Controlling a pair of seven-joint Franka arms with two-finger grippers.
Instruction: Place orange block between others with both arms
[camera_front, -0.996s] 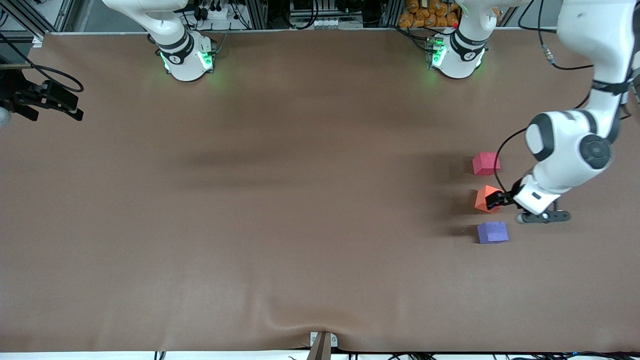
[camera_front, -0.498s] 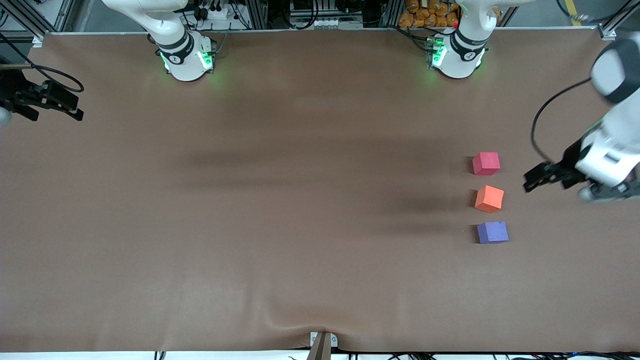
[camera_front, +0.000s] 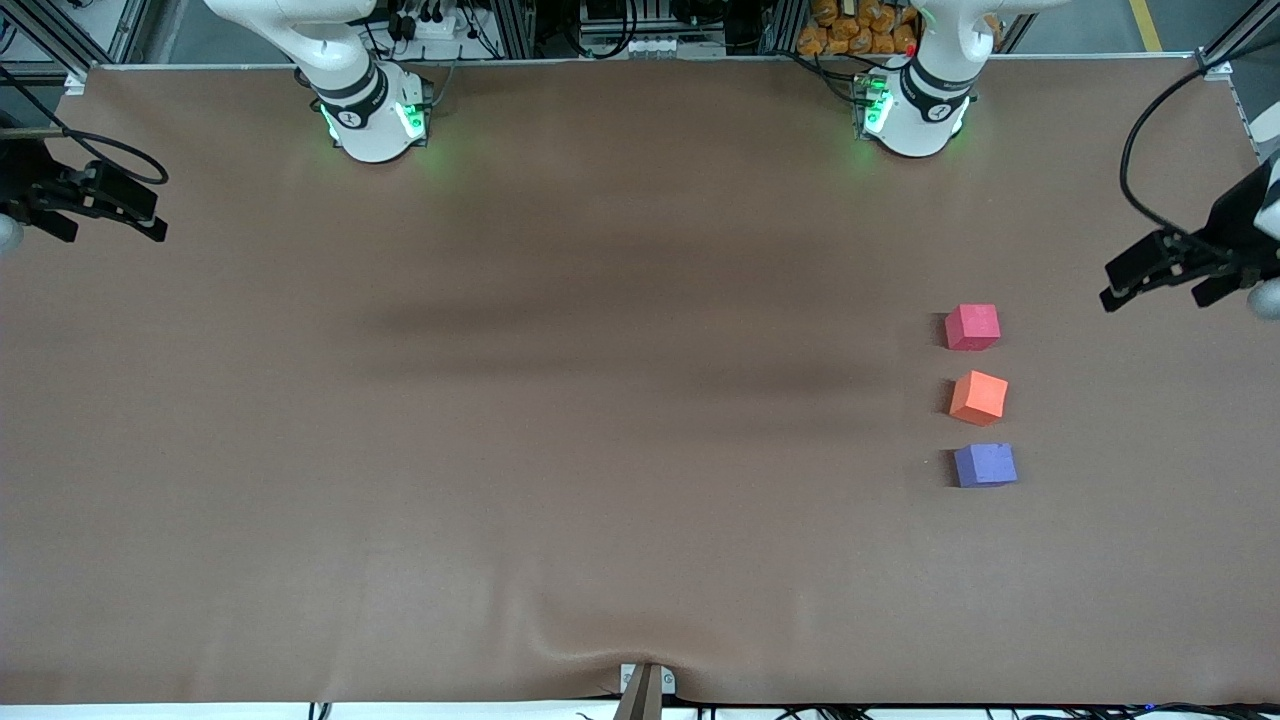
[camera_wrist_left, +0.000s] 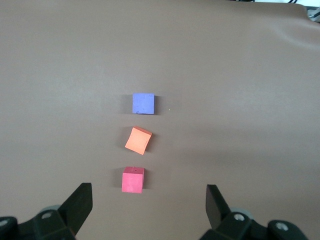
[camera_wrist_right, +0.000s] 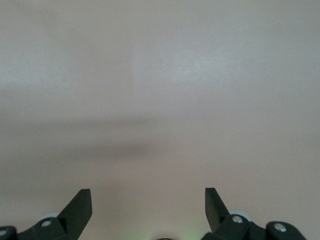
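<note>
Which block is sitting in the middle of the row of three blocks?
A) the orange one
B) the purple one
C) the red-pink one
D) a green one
A: the orange block lies on the table between the red-pink block and the purple block, touching neither, and no end effector holds it.

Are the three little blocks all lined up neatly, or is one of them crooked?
One is crooked. The orange block sits between the red-pink cube and the purple cube, touching neither, but it is turned at an angle while those two sit square. Both the left gripper and right gripper are open, away from the blocks.
</note>
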